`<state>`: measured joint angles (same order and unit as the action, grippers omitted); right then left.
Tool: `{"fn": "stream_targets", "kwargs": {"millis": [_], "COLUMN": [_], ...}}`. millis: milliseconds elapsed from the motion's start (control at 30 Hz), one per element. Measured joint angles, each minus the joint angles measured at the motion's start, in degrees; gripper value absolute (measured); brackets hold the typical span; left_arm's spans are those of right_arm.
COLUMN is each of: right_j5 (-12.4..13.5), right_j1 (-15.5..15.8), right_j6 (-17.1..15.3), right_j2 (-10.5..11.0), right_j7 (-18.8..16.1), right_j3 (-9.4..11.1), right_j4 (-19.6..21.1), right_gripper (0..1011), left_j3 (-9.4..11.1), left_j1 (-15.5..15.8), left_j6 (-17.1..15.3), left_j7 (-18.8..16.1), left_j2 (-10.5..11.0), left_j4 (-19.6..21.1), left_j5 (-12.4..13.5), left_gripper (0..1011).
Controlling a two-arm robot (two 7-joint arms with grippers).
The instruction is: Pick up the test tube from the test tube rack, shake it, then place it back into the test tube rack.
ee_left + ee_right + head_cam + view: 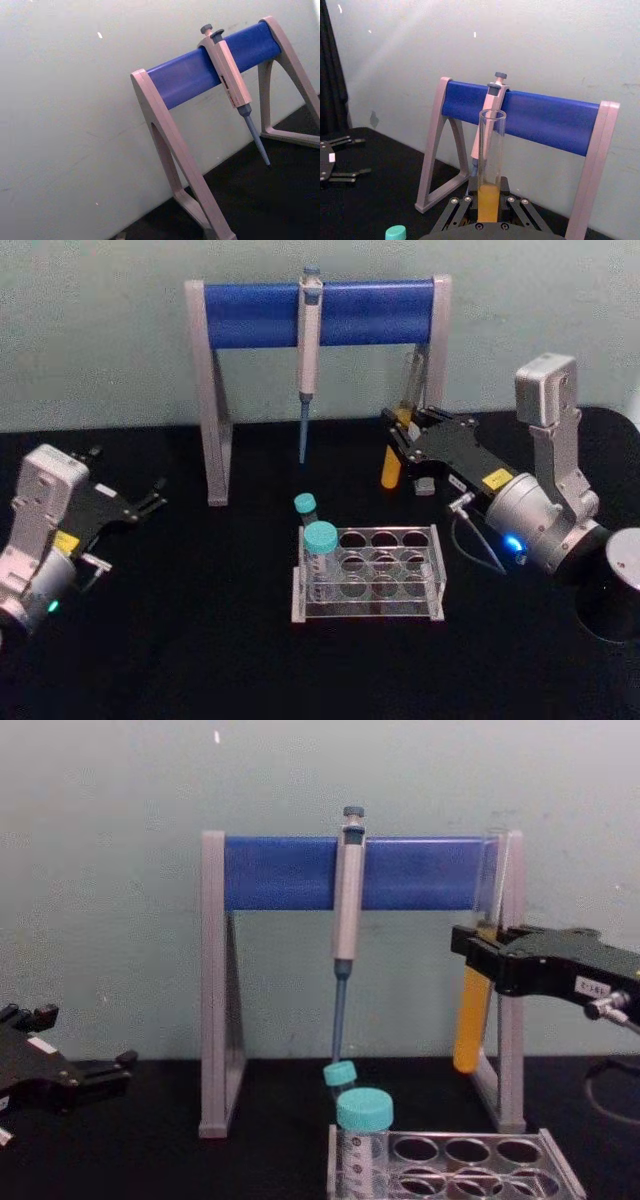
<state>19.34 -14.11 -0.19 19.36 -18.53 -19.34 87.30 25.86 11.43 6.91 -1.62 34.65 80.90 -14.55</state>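
Right gripper (400, 435) clamped on the test tube (392, 466), held in the air clear of the test tube rack (385, 575).

The tube is thin clear glass, uncapped, with a round bottom. Orange-yellow liquid fills the lower half. It sits near upright with a slight tilt. The jaws are closed on it about mid-length, so the open mouth sticks up above them and the liquid-filled end hangs below, off the black table (200, 640). The rack is below the jaws and nearer the robot, with two teal-capped tubes (320, 538) at its left end. Behind the jaws are the blue stand (250, 312) and hanging pipette (309, 340). Left gripper (155, 498) is parked well off to the left, its fingers apart and holding nothing.
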Motion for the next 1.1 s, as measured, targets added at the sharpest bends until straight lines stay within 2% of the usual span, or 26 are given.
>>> {"fn": "stream_targets", "kwargs": {"millis": [667,900,1000,1100], "right_j5": [-1.15,-1.81,-1.51,-0.96], "right_j1": [0.63,2.89,4.97,5.98], "right_j6": [-0.73,-2.55,-4.04,-4.60], "right_j2": [-0.17,2.35,4.59,5.86], "right_j7": [-1.00,-1.58,-3.09,-4.38], "right_j3": [0.87,1.53,1.71,1.61], "right_j4": [0.79,3.91,6.71,8.13], "right_gripper": [229,229,229,229], "left_j3": [0.00,0.00,0.00,0.00], "left_j1": [0.00,0.00,0.00,0.00], "left_j6": [0.00,0.00,0.00,0.00], "left_j7": [0.00,0.00,0.00,0.00], "left_j2": [0.00,0.00,0.00,0.00], "left_j4": [0.00,0.00,0.00,0.00], "left_j5": [0.00,0.00,0.00,0.00], "left_gripper": [1001,1001,1001,1001]}}
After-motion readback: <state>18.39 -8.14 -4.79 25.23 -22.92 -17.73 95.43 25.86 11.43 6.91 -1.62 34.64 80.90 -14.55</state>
